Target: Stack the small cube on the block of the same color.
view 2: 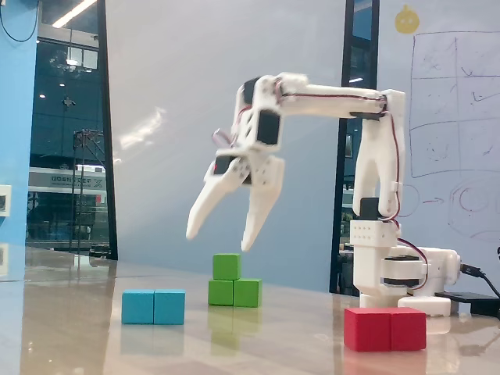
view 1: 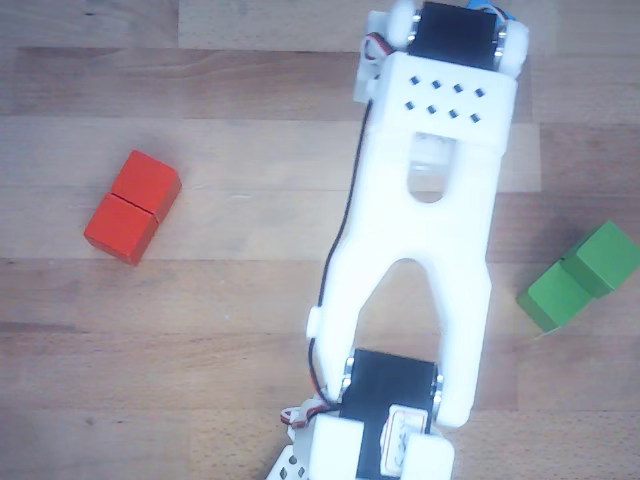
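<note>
In the fixed view the small green cube (view 2: 226,266) rests on the left half of the green block (view 2: 234,293), which lies on the table. My gripper (view 2: 219,239) hangs open well clear of the cube, tilted down to the left, touching nothing and holding nothing. In the other view, which looks down from above, the green block (view 1: 552,298) lies at the right edge with the small cube (view 1: 608,255) on its far end. The white arm (view 1: 430,230) fills the middle of that view, and the fingertips are out of it.
A blue oblong block (view 2: 153,307) lies left of the green stack. A red oblong block (view 2: 385,328) (view 1: 132,206) lies near the front, ahead of the arm's base (view 2: 398,273). The table is wooden, with cables behind the base.
</note>
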You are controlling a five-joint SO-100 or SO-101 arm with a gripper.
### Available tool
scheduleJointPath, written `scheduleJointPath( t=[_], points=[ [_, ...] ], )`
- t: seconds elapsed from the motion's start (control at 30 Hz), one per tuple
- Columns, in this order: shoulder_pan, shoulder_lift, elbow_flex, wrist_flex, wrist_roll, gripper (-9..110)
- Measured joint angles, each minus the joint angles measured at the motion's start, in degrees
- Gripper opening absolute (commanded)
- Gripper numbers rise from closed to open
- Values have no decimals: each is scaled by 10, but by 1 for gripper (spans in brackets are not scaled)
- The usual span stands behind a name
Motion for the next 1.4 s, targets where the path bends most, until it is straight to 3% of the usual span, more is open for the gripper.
scheduleJointPath(
  t=[0.43, 1.0, 1.4],
  points=[
    [-22, 166, 149, -62, 0, 0],
    [-22, 586, 640, -241, 0, 0],
    [-25, 898, 788, -194, 0, 0]
  ],
)
